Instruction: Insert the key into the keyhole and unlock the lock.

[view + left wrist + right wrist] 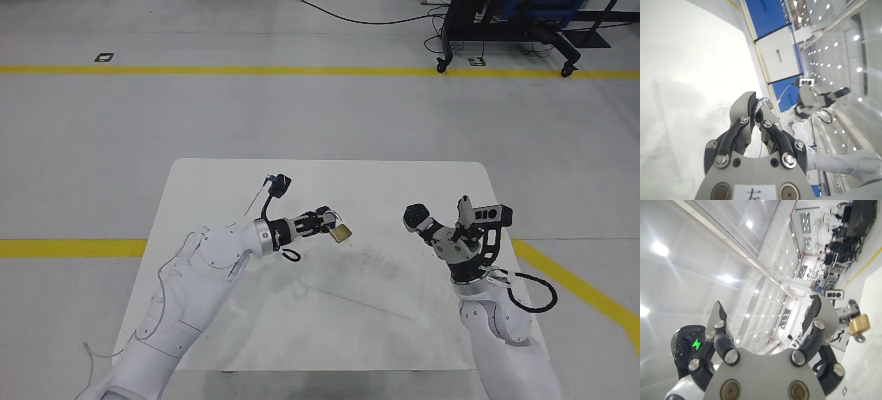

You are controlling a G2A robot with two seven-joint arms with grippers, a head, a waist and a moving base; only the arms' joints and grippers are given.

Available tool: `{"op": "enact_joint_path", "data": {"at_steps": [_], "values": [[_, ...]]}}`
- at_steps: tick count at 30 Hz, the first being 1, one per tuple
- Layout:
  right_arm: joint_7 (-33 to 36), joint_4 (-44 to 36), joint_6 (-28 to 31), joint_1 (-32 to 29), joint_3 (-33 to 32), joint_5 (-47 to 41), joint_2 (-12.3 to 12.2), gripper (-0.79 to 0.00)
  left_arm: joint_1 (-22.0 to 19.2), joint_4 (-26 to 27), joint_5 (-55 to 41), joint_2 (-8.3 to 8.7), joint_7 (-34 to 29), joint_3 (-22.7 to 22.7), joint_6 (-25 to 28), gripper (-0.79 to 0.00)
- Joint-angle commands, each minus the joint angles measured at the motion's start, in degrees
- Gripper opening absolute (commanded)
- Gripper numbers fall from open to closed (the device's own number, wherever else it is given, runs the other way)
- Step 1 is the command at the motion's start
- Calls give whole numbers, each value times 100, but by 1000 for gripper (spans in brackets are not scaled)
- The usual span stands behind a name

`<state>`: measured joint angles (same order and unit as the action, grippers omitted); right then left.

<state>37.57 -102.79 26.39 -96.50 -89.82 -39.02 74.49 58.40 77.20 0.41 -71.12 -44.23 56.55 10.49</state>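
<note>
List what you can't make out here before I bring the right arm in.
- Top view: lock too small for detail.
- Left wrist view: its body hidden behind the fingers of the left gripper; the shackle pokes out.
- Right wrist view: keyhole unseen; a small silver piece under the lock may be the key, too small to tell.

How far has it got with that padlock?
Done: the key looks already seated in the brass lock. In hand: the left gripper holds the lock by its shackle; the right gripper is open and empty. Left: the shackle seems to show a free end, so it may be unlocked; I cannot confirm.
</note>
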Motion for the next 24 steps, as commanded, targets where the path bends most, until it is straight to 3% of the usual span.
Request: {"op": "enact_joint_path", "data": {"at_steps": [1,10,11,13,14,15,16,17,24], "values": [[-35,-51,28,-50,-51,65,-3,0,-130,-39,531,-52,-13,-353,-152,-785],[-35,-51,28,-50,-51,65,-3,0,-592,-414,2316,-287,354,-1398,-802,-785],[-35,-51,28,-50,-51,65,-3,0,-614,-462,2401,-299,344,-1430,-897,-745],[-35,-51,28,-50,-51,65,-3,0,-660,-540,2580,-303,212,-1463,-1089,-477],[-35,-51,28,-50,-51,65,-3,0,-686,-530,2658,-300,117,-1461,-1192,-428],[-35,-51,28,-50,-51,65,-3,0,-686,-501,2687,-292,76,-1427,-1288,-320],[-35,-51,28,-50,-51,65,-3,0,-674,-452,2697,-280,48,-1375,-1367,-114],[-35,-51,28,-50,-51,65,-3,0,-651,-387,2741,-261,-5,-1329,-1429,0],[-35,-51,28,-50,-51,65,-3,0,-107,465,2312,-18,-60,-391,-1469,0]]}}
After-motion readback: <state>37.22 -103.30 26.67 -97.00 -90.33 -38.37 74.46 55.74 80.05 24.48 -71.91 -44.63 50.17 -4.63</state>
